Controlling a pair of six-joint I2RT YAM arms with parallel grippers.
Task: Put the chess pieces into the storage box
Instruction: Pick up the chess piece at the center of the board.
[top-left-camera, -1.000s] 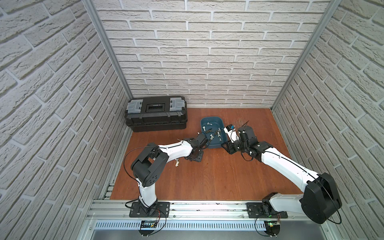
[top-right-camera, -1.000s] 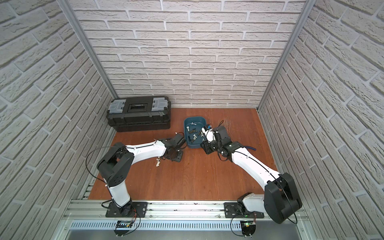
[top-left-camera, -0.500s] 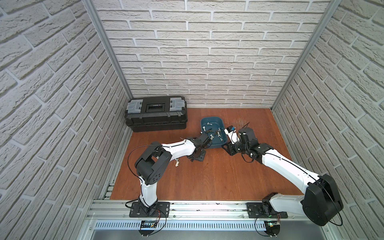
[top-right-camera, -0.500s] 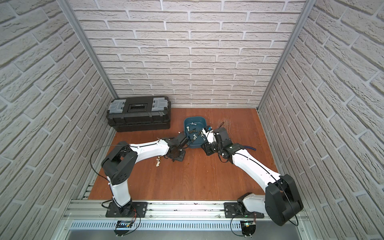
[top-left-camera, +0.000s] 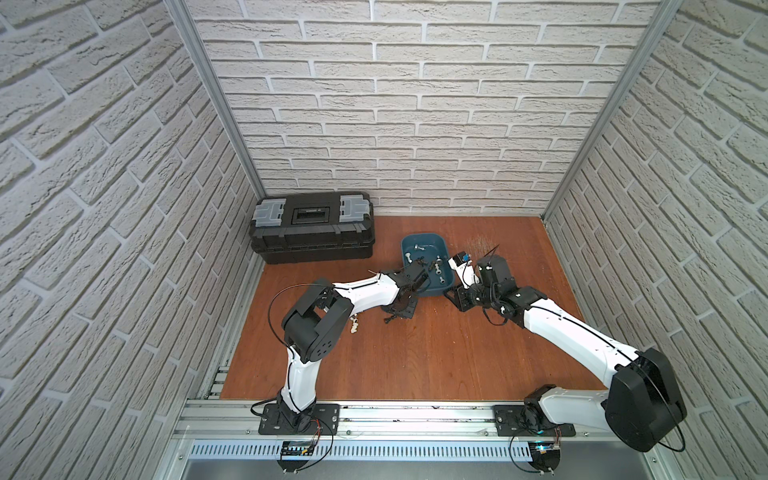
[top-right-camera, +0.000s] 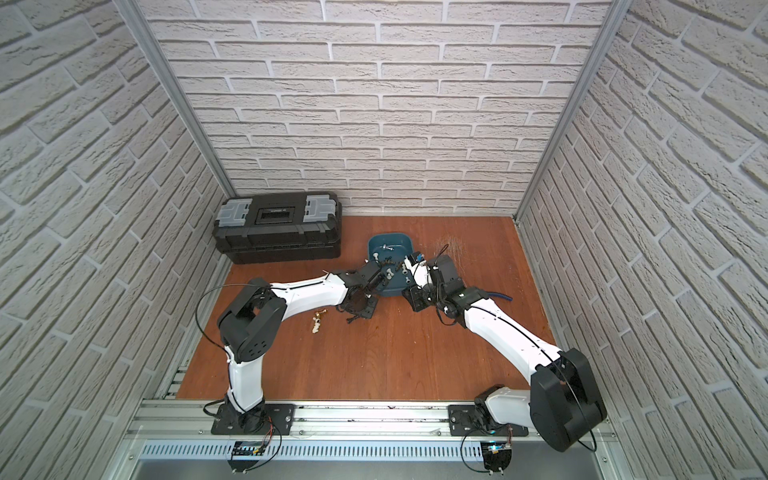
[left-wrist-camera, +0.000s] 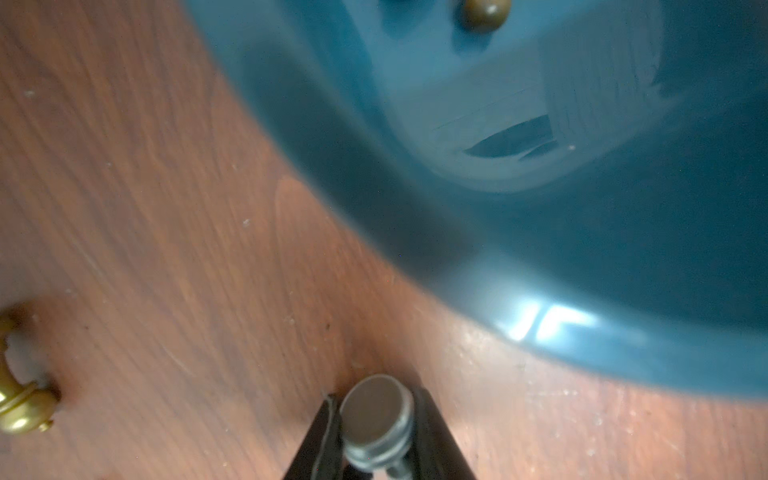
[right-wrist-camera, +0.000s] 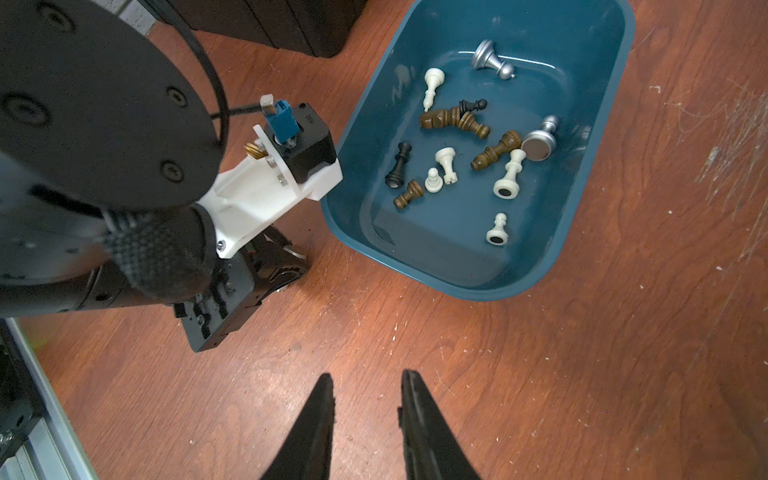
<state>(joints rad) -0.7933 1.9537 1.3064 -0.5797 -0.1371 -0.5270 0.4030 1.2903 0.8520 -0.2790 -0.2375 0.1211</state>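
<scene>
Teal-blue plastic storage box, low-walled with rounded corners: fills the upper right of the left wrist view, just above and to the right of the left gripper. Pinched there between both black fingers: a silver metal chess piece with a round base, felted underside turned to the lens, stem running off the bottom edge, long axis roughly along the fingers. No contact visible between piece and box; hard to tell whether clear of the desk. Calls, by the look of it, for a lift and a short carry up and right over the rim before release.

At bottom centre of the right wrist view, the right gripper: parted a little, nothing between the fingers, above bare reddish wood. Up and right of it, the same storage box, with a dozen or so small chess pieces toppled inside: white, black, brown, silver.

Outside the box: a brass-gold chess piece at the lower left edge of the left wrist view, and in a top view a white chess piece just below the left arm's forearm, well apart from the right arm. Probably the left arm's to fetch. Black toolbox with grey latches at the upper left of the desk, apart from both arms.
</scene>
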